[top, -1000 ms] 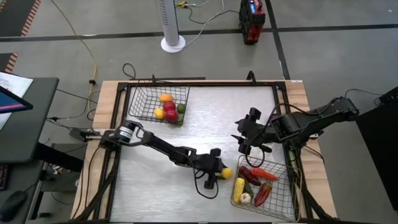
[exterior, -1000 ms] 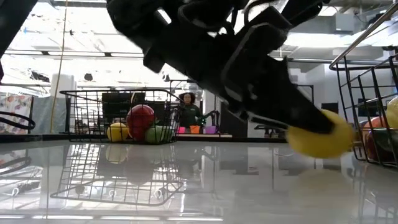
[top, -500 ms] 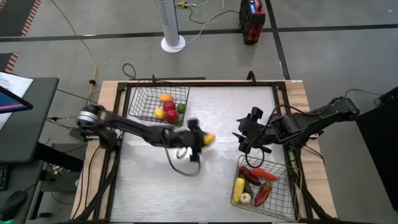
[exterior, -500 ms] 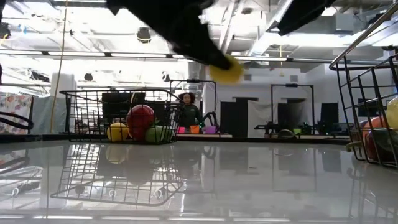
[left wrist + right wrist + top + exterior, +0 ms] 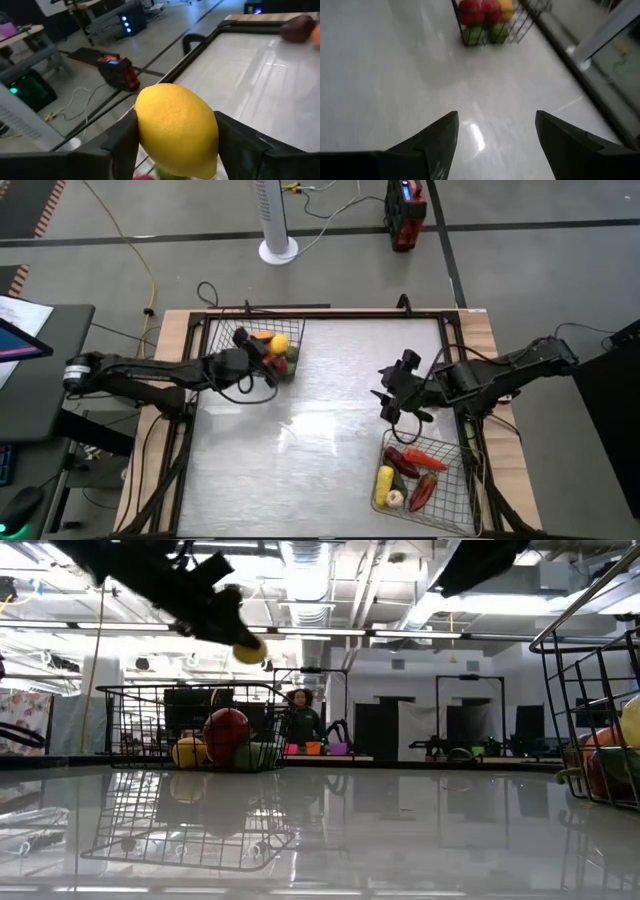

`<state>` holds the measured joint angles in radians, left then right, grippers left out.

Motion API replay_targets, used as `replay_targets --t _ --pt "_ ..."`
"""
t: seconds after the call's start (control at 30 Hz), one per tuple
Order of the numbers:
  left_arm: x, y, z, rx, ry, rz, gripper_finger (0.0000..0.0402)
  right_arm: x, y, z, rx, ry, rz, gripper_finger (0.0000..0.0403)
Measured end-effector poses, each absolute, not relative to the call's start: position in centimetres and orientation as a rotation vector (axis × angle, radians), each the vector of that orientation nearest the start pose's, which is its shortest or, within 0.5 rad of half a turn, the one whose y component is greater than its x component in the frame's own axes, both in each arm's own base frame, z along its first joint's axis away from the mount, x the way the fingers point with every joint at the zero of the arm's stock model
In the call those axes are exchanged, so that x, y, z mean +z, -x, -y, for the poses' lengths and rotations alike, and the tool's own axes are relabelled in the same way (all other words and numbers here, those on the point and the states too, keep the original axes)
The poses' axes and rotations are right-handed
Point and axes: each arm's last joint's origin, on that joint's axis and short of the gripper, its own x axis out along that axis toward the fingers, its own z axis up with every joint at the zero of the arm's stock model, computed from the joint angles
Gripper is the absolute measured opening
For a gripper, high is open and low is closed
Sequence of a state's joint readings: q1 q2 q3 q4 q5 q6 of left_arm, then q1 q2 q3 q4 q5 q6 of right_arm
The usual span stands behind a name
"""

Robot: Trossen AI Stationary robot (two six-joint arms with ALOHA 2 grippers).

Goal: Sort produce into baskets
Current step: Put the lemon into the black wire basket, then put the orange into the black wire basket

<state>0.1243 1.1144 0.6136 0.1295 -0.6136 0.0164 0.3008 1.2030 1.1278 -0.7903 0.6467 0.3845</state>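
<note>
No words or numbers can be read on anything here; the paper [image 5: 18, 311] at the table's side may have print, too small to read

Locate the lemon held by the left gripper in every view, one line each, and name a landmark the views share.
High view: the lemon sits over the far-left basket, in the left gripper.
Low view: upper left, above that basket.
Left wrist view: centre, filling the space between the fingers.
Right wrist view: cannot tell it from the yellow fruit in the basket.
Shared landmark: the far-left basket, except in the left wrist view.
</note>
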Motion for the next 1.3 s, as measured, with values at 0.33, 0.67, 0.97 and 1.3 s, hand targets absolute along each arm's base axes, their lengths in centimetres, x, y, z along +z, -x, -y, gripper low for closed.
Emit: replay_targets --t 0.33,0.67,0.97,1.3 --pt "23.9 -19.8 -5.8 0.821 -0.052 -0.357 0.0331 31.5 -23.4 -2.3 -0.441 -0.118 -0.801 0.0291" --pt "24.2 -21.5 -3.4 0.446 -0.009 -0.272 0.034 30.5 -22.1 1.9 -0.62 -0.242 -0.963 0.0291" --pt "21.4 -24.9 0.3 0.273 -0.017 -0.29 0.0311 27.1 -21.8 5.4 -0.652 -0.467 -1.35 0.0291" --pt "19.4 -26.5 2.9 0.246 -0.083 -0.287 0.0306 22.9 -22.1 6.3 -0.682 -0.423 -1.857 0.0305"
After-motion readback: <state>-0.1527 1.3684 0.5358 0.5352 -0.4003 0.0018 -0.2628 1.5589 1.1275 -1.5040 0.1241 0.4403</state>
